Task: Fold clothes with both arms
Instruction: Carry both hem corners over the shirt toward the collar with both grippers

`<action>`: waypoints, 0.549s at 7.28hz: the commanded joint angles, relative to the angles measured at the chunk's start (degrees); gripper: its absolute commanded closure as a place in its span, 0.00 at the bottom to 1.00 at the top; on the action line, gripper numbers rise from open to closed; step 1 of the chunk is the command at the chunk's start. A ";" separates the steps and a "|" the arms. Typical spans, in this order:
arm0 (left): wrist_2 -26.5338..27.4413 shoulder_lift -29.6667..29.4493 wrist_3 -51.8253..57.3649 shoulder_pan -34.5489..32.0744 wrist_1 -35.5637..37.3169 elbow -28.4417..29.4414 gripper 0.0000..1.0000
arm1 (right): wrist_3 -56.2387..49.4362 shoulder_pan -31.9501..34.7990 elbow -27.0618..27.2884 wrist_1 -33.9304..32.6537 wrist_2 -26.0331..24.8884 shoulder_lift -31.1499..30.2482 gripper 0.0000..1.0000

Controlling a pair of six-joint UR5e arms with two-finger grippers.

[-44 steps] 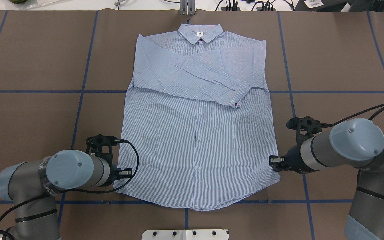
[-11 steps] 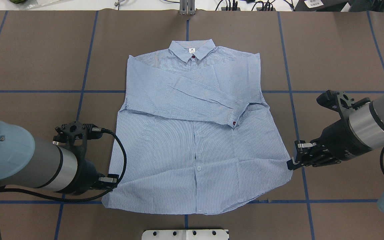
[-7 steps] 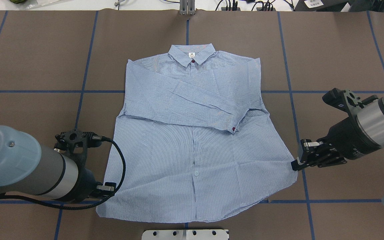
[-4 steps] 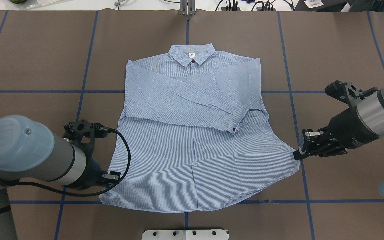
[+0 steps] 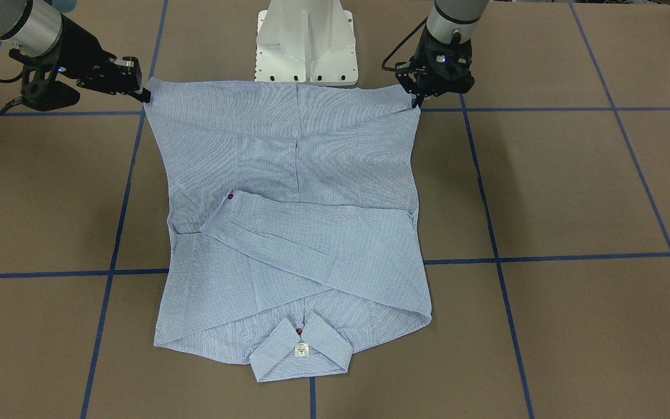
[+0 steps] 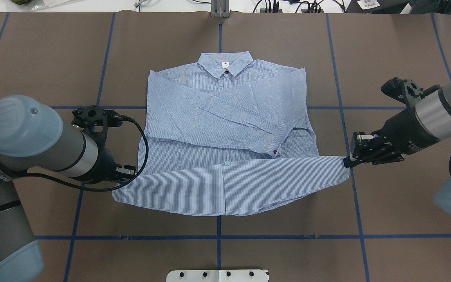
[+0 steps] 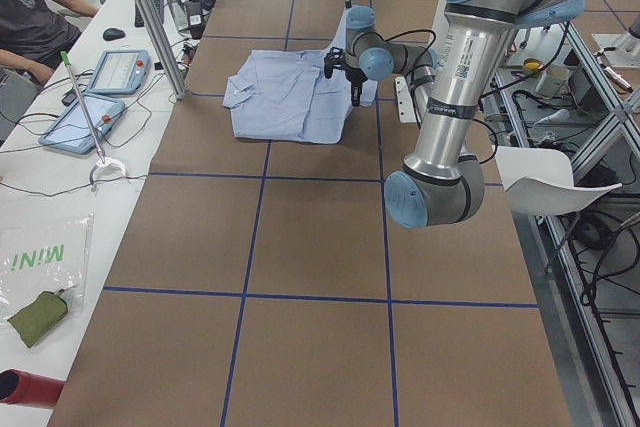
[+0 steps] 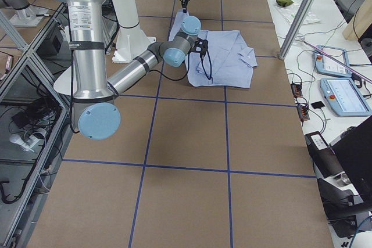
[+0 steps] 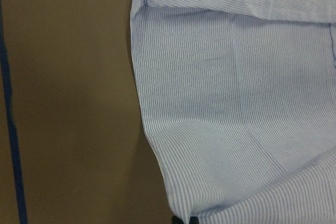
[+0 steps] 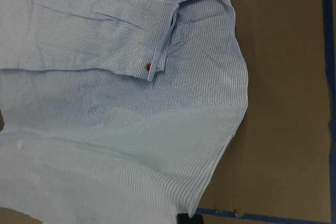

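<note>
A brown paper table cover (image 6: 37,58) has blue tape lines (image 6: 151,237). In the left side view, a blue-edged flat screen (image 7: 122,71) lies at ten o'clock and a small green cloth bag (image 7: 37,314) at eight o'clock.

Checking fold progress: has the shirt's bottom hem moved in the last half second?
Yes. The hem, which overlapped the near blue tape line, now sits clear of it, toward the collar.

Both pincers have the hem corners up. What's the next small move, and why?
Probably carry both corners forward together toward the collar, then lower them. The left pincer and right pincer each grip a bottom corner of the shirt, and the lifted hem is still well short of the folded sleeve's cuff.
</note>
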 commanded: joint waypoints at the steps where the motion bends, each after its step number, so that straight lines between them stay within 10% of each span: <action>1: -0.01 -1.39 1.42 -1.78 -4.86 4.71 1.00 | -0.03 3.06 -5.10 0.00 -0.07 5.21 1.00; 4: -0.01 -3.68 1.51 -4.92 -9.53 8.34 1.00 | -0.11 5.79 -12.13 0.00 -0.51 12.69 1.00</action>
